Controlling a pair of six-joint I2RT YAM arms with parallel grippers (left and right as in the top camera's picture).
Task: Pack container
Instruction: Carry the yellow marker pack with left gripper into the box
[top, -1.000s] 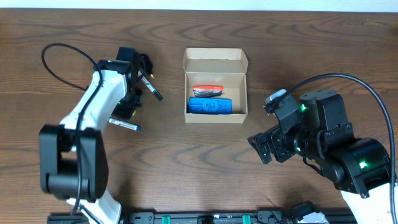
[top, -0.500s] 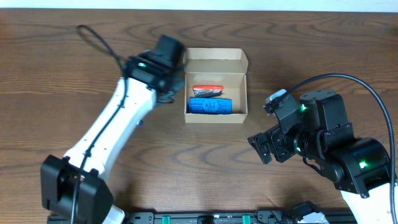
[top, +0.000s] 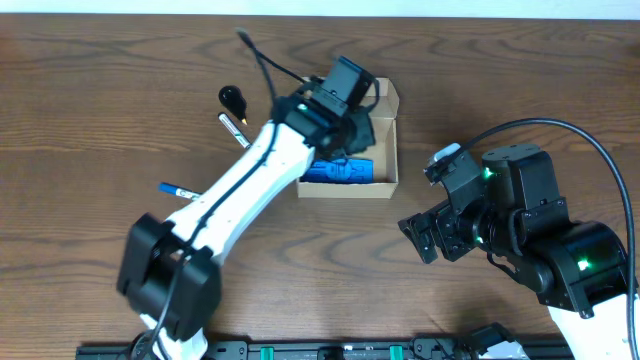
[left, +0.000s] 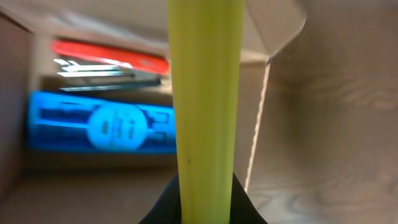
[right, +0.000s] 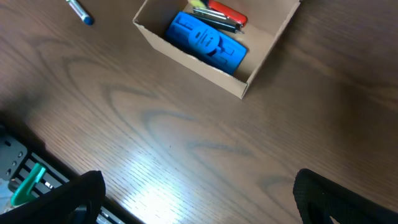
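One reaches out, the other stays folded
The left arm (top: 250, 180) stretches diagonally forward, the left end effector (top: 352, 130) clamped on a yellow-green stick (left: 205, 93); the right arm (top: 540, 240) sits folded, the right end effector (top: 418, 238) with fingers spread wide

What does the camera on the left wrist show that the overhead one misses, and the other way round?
Only the left wrist view: a yellow-green stick held in the left gripper over the open box, and a red tool that the arm hides from above. Only the overhead view: both arms, the right gripper, and a black object, a pen and a blue-tipped pen on the table. Both: the cardboard box and the blue item inside it.
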